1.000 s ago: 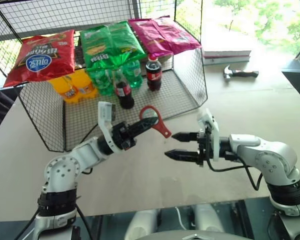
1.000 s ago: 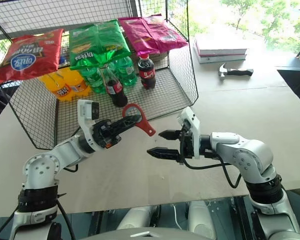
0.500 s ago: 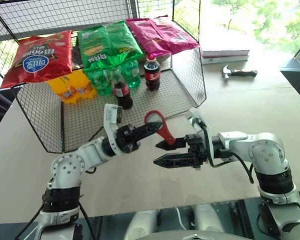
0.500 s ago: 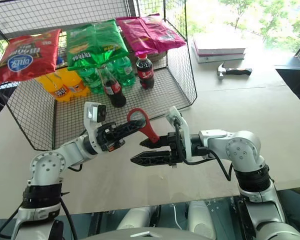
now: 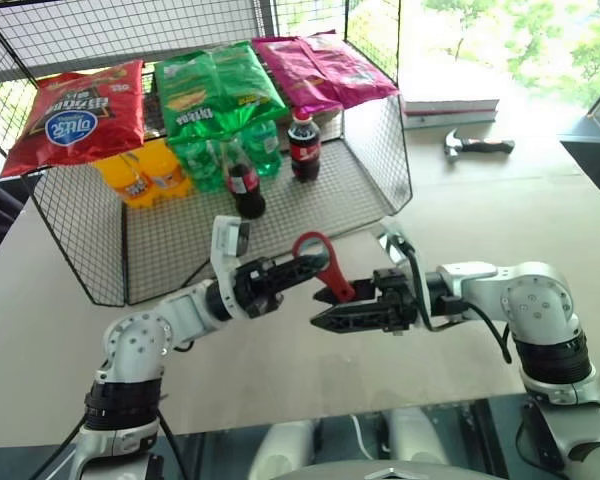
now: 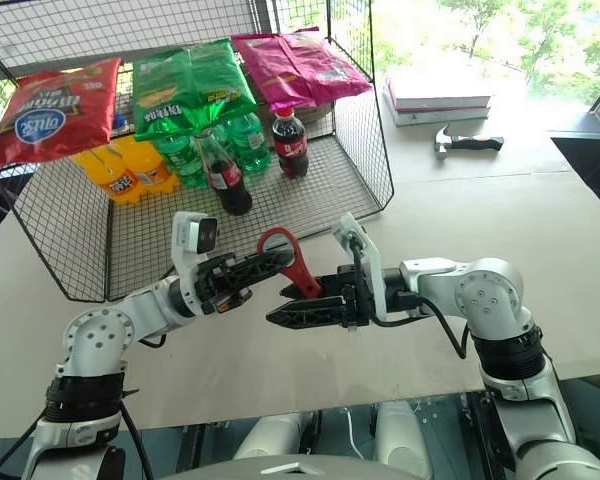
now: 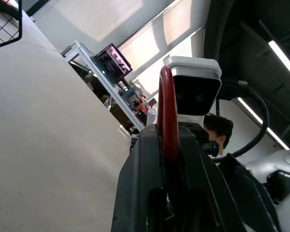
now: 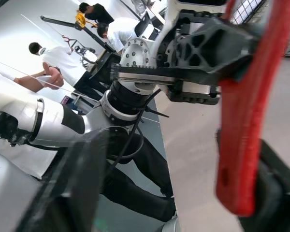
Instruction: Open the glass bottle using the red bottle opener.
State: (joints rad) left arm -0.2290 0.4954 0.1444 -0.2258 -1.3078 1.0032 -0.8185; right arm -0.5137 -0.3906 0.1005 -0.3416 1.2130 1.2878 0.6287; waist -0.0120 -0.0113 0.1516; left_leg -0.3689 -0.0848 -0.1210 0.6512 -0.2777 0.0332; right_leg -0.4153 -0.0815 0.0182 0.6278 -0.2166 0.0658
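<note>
Now your right gripper [image 5: 325, 307] has closed in from wide open around the handle of the red bottle opener [image 5: 325, 265]. Your left gripper [image 5: 302, 270] stays clamped on its ring end, so the handover looks under way; the glass bottle [image 5: 244, 180] waits well beyond, unopened.

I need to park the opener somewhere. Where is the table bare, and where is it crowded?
Bare table runs from the wire basket to below the hammer and books. The basket's back is packed with bottles and chip bags; only its front mesh floor is free.
</note>
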